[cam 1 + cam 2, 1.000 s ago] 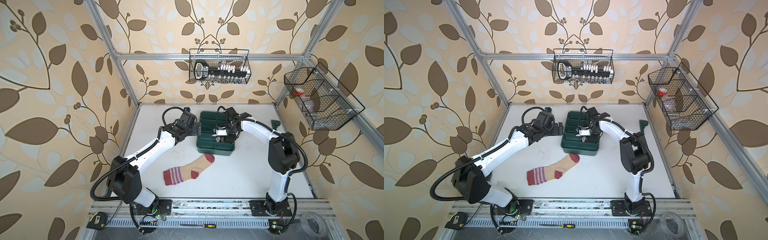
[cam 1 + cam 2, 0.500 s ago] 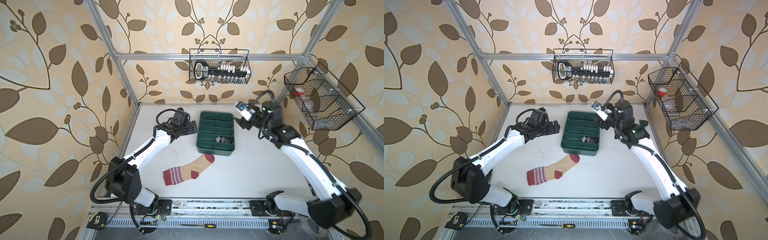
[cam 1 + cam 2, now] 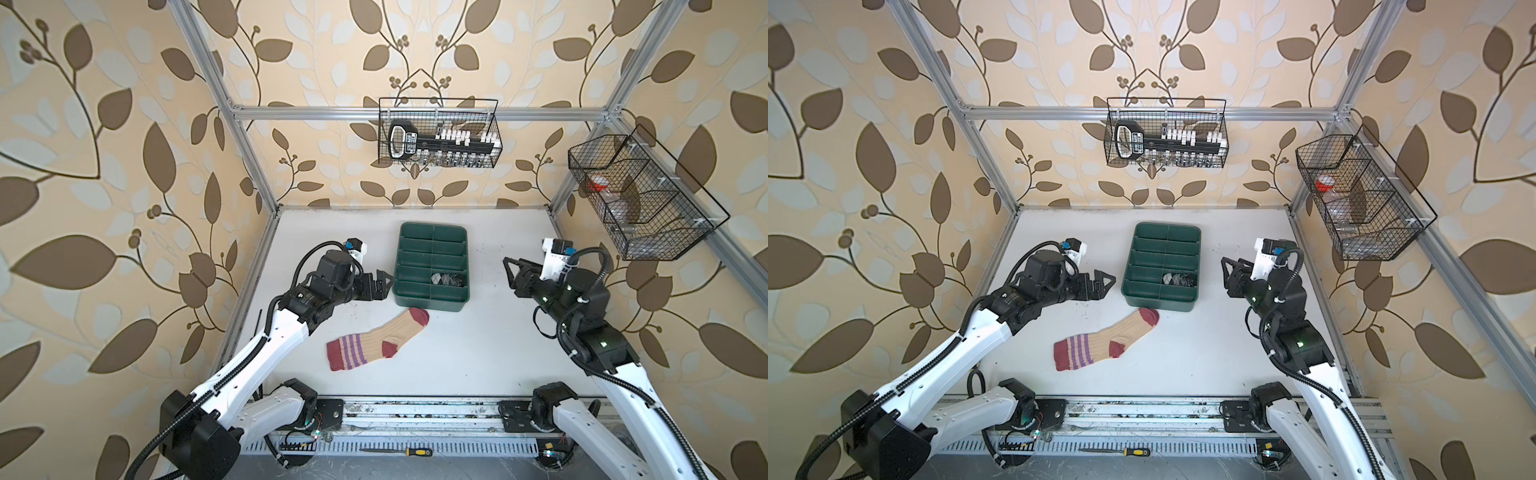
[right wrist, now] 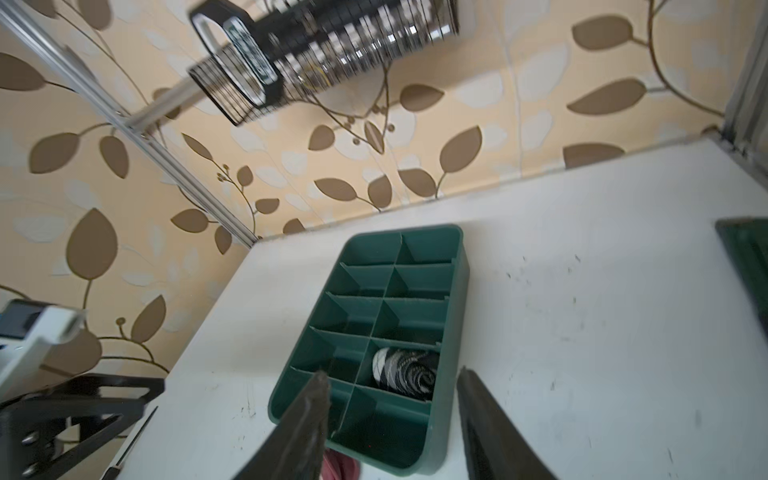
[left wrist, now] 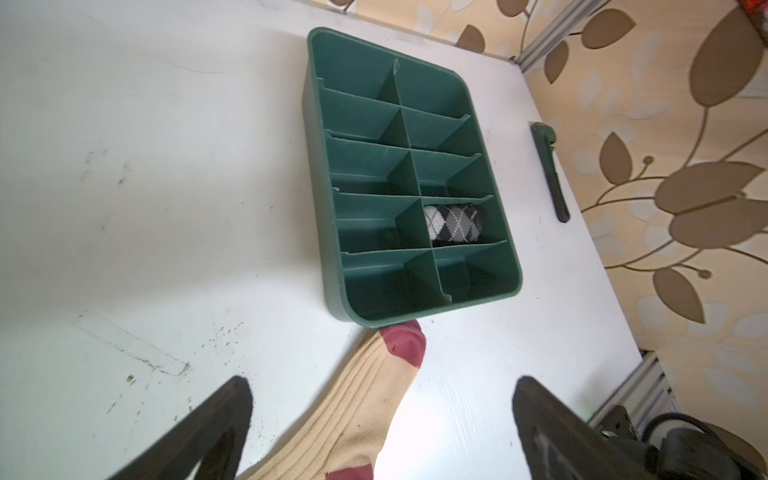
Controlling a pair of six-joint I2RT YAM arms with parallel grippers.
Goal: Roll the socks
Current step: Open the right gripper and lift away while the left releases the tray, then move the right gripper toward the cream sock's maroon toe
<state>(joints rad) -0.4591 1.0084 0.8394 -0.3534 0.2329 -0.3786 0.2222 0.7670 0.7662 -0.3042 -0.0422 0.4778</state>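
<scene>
The beige sock (image 3: 378, 338) (image 3: 1108, 338) with maroon toe, heel and cuff and purple stripes lies flat on the white table, its toe touching the near edge of the green tray (image 3: 432, 226) (image 3: 1167, 226). The black argyle sock (image 3: 442, 279) (image 3: 1177, 279) (image 5: 455, 224) (image 4: 403, 372) sits rolled up in one of the tray's right-hand compartments. My left gripper (image 3: 384, 282) (image 3: 1104, 282) (image 5: 382, 380) hovers open just left of the tray, above the beige sock's toe end (image 5: 399, 353). My right gripper (image 3: 513, 274) (image 3: 1227, 270) (image 4: 392, 372) hangs right of the tray, jaws apart and empty.
A wire basket (image 3: 438, 133) with tools hangs on the back wall. Another wire basket (image 3: 640, 195) hangs on the right wall. A dark green strip (image 5: 548, 174) lies on the table right of the tray. A screwdriver (image 3: 399, 451) rests on the front rail.
My right gripper has left the tray and swung out to its right, jaws narrowing, with the rolled argyle sock left in its compartment. My left gripper has drawn back slightly from the tray.
</scene>
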